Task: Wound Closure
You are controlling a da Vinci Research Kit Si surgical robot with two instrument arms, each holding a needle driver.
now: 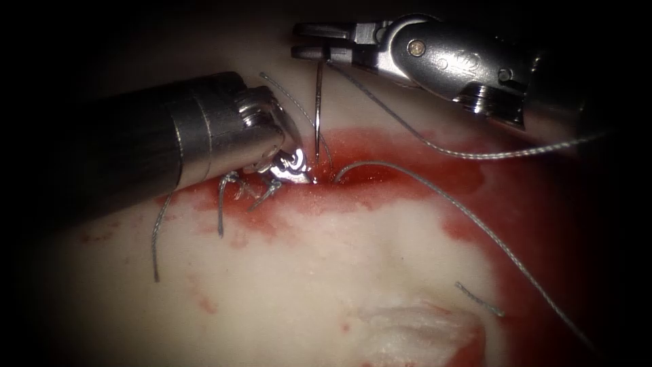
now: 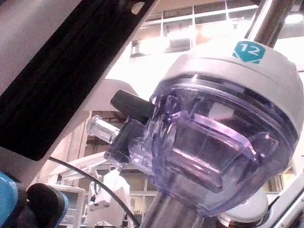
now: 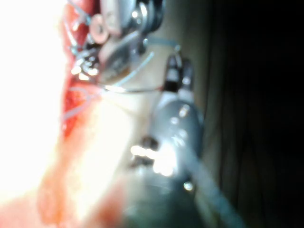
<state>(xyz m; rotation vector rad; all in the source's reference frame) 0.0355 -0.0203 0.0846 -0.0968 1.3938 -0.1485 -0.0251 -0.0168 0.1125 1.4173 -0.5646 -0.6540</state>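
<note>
Pale fatty tissue (image 1: 326, 272) fills the near ground of the endoscope view, with a short cut end of thread (image 1: 479, 300) lying on it at the lower right. Beyond it, red fluid (image 1: 407, 170) spreads around the cut, where earlier stitches (image 1: 231, 187) sit with loose tails. The left tool (image 1: 299, 170) presses its tip down at the cut; I cannot tell how its jaws stand or whether they hold anything. Just beside it the needle (image 1: 318, 112) stands nearly upright, its point at the tissue surface by the cut. Farther back, the right tool's jaws stand parted, the needle's upper end at the lower jaw. Thread (image 1: 435, 146) trails from there to the right, another strand looping out of the cut.
</note>
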